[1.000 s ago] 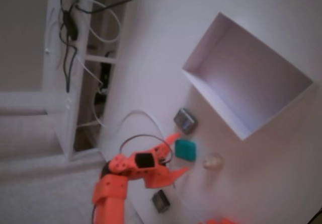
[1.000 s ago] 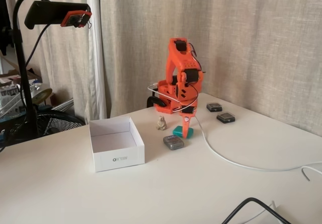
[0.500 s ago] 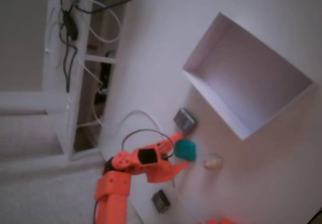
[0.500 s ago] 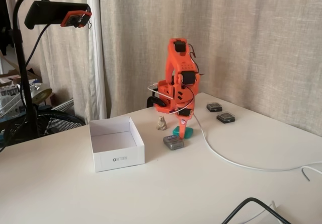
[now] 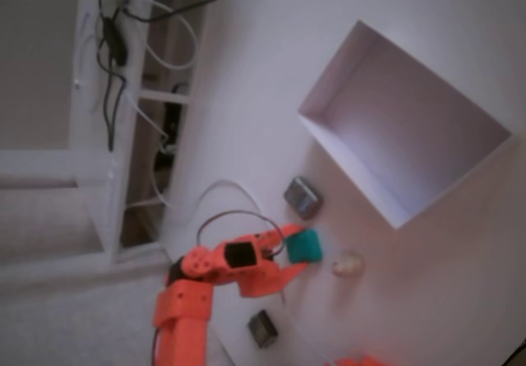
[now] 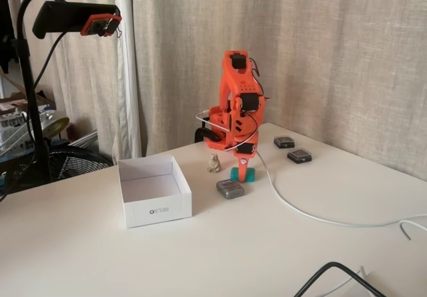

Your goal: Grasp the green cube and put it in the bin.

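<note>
You have the orange arm's jaws (image 5: pixel 297 249) down at table (image 6: pixel 280 243) level, narrowed around the green cube (image 5: pixel 304 245), w/ one finger on each side of it in a fixed view. Contact looks made on the upper finger; the lower finger is blurred, so you cannot confirm a full clamp. In the other fixed view the jaws (image 6: pixel 243 173) point straight down and the green cube (image 6: pixel 248 176) shows plainly on both sides of the finger at the tips, resting on the table.

Ref. positions from the jaws, in the fixed view from above:
- Dark grey block (image 5: pixel 302 196): just above the jaws, near but apart from the cube
- Beige lump (image 5: pixel 348 263): just right of the jaws, apart from the cube
- Bin (image 5: pixel 312 117): up and right of the jaws, well apart, white, open-topped, nothing visible inside
- Second dark block (image 5: pixel 263 329): below the jaws, near the arm base

A white cable (image 6: pixel 300 211) runs across the table from the arm
</note>
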`<state>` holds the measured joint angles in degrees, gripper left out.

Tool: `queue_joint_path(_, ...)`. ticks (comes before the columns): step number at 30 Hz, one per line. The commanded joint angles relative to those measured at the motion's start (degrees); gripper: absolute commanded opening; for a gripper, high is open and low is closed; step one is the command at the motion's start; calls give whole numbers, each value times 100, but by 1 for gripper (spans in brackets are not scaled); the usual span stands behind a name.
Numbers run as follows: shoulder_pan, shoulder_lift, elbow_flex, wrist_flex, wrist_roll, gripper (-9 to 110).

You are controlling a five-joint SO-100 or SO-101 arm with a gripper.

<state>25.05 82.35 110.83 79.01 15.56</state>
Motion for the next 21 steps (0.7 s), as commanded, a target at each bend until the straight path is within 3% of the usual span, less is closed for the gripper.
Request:
queue_joint_path(1, 0, 0, -97, -18, -35, -8)
queue_joint_path(6, 26, 211, -580, -220, -97, -8)
queue_joint_path(16, -211, 1187, -1652, -1951, -527, -8)
queue_joint_path(21, -316, 1371, -1011, -1362, -853, -7)
